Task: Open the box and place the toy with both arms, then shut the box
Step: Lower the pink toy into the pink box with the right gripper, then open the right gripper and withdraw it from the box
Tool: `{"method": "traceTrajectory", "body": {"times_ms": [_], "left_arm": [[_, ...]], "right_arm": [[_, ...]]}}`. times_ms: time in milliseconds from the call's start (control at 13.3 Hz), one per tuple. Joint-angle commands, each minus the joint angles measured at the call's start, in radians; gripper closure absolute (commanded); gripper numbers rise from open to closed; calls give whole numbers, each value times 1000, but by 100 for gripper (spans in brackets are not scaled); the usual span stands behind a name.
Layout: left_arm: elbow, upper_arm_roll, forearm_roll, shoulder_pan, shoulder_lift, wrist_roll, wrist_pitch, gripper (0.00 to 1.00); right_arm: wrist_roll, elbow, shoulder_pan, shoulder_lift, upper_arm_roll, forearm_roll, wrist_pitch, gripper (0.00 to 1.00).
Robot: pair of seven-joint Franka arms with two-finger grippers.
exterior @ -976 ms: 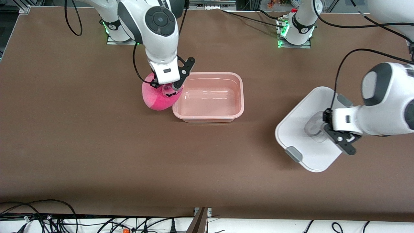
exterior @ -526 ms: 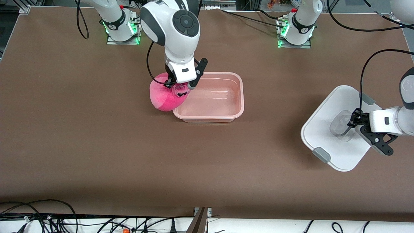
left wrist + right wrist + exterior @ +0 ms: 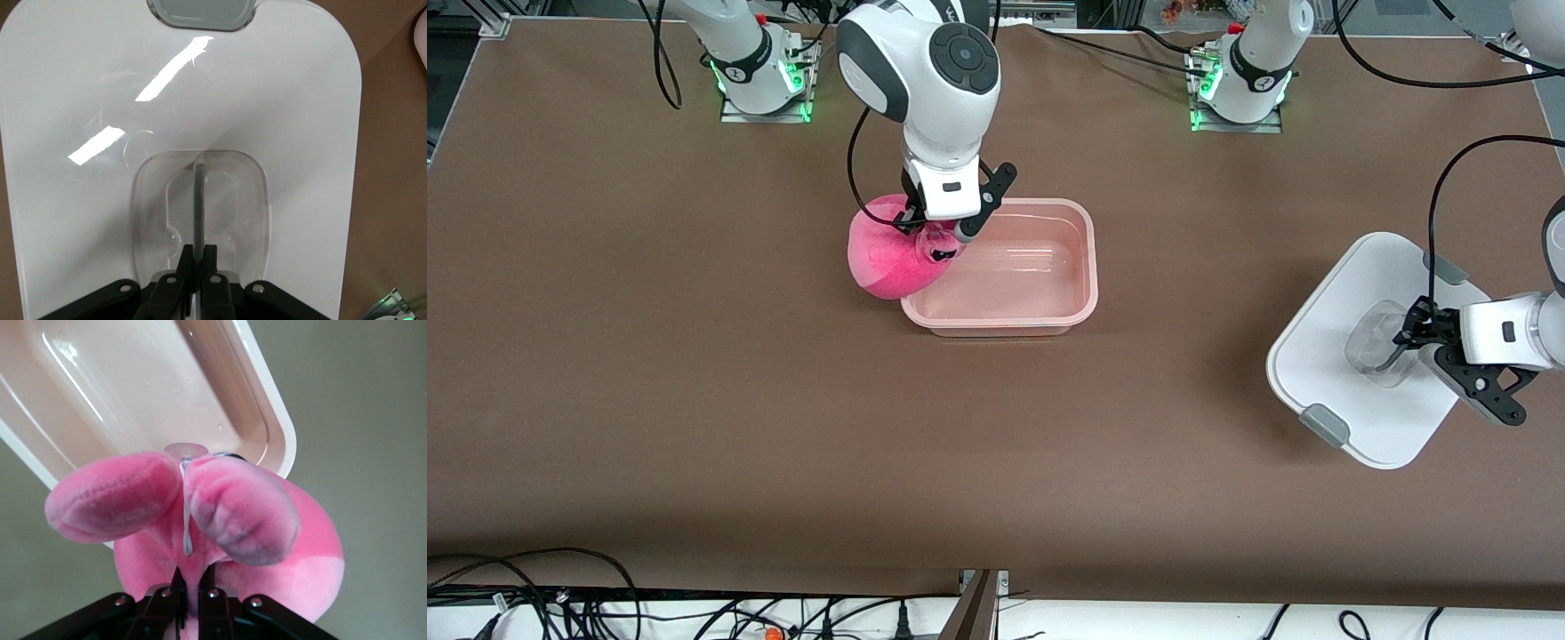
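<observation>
Box (image 3: 1005, 316), the pink translucent tub, stands open near the middle of the front view, a little above the centre of the frame, and its inside holds nothing. Its rim also shows in the right wrist view (image 3: 283, 447), in the upper part of that picture.

Just at the box's end toward the right arm hangs the toy (image 3: 885, 262), a round bright-pink plush with a paler pink patch. It overlaps the corner of the rim there, partly over the box and partly over the table (image 3: 694, 400). In the right wrist view the toy (image 3: 267, 533) fills the lower middle of the picture, with two plush lobes on top.

The right tool (image 3: 938, 233) is closed narrow and pinches the toy from above; in the right wrist view its black fingers (image 3: 175, 583) press together into the plush at the lower edge of the frame.

The white lid (image 3: 1334, 356) is off the box and well apart from it, at the right edge of the front view toward the left arm's end of the table. Grey clips (image 3: 1323, 424) sit on its edges. The left tool (image 3: 1396, 345) is closed on the clear recessed handle (image 3: 200, 200) at the lid's middle; in the left wrist view the fingers (image 3: 210, 257) meet on the thin bar of the handle at the bottom centre.
</observation>
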Motion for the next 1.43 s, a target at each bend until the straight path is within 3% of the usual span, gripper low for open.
{"method": "traceTrajectory", "body": {"times_ms": [0,375,601,826,1352], "left_arm": [[-6,-16,6,2,-11,2,-11,100],[-7,-19,6,-7,-10,-10,-20,100],[-4,-19,9,-16,-10,-10,-20,100],[-4,-19,13,-24,-8,-26,-20,100],[-9,-19,16,-32,-8,-30,-20,100]], "right_arm": [[114,16,51,14,-9,-10,-1,0],[487,20,46,-50,-27,5,-108,0],[492,87,45,-67,-95,59,-200,0],[506,94,45,-65,-101,82,-203,0],[411,94,42,-105,-294,129,-243,0]]}}
